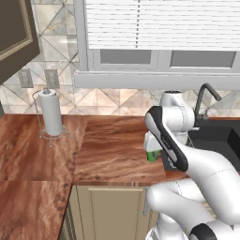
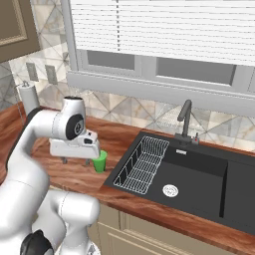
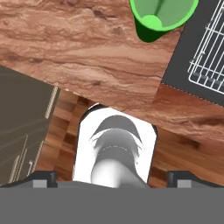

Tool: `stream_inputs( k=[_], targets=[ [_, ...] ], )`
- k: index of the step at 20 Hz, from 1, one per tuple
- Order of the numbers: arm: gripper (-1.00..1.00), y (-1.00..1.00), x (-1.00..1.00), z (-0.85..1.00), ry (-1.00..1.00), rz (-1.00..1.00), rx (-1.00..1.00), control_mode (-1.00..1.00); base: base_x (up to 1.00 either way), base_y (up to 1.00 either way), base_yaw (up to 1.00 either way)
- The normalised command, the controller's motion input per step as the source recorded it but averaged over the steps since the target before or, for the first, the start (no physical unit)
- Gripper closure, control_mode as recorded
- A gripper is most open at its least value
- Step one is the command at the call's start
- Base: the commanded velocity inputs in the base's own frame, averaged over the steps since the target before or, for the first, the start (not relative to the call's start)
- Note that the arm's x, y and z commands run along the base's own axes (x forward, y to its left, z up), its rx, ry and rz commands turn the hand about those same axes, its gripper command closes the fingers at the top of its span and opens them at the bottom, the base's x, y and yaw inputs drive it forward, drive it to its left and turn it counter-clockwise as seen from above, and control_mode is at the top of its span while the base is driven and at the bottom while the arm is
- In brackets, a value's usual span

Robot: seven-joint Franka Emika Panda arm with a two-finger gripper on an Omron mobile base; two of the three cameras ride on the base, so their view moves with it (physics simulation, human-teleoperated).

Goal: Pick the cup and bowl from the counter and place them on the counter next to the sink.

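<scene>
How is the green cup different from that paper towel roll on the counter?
The green cup is bright green and short; the paper towel roll is white and taller. The cup stands free at the edge of the sink, beside the robot's hand; the roll sits in a wire holder by the tiled wall, well away from the sink. The cup is open on top; the roll is a closed cylinder. Both stand upright on the wooden counter.

You're looking at a wide white-framed window (image 2: 159, 35) with closed white slatted blinds, its grey sill running below. Under that window, a backsplash of pale marbled diamond tiles (image 1: 112, 101) covers the wall. Left of the window you see 2 grey wall outlets (image 1: 38, 78) and a dark wooden upper cabinet (image 1: 16, 33). Below the outlets stands a white paper towel roll on a wire holder (image 1: 50, 112).
</scene>
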Motion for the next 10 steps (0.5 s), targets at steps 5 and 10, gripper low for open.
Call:
stream_inputs(
  k=[5,10],
  targets=[
    [-1.0,0.0,0.0,0.0,0.0,0.0,0.0,-1.0,0.0,0.0,0.0],
    [-1.0,0.0,0.0,0.0,0.0,0.0,0.0,1.0,-0.24,0.0,0.0]
  ],
)
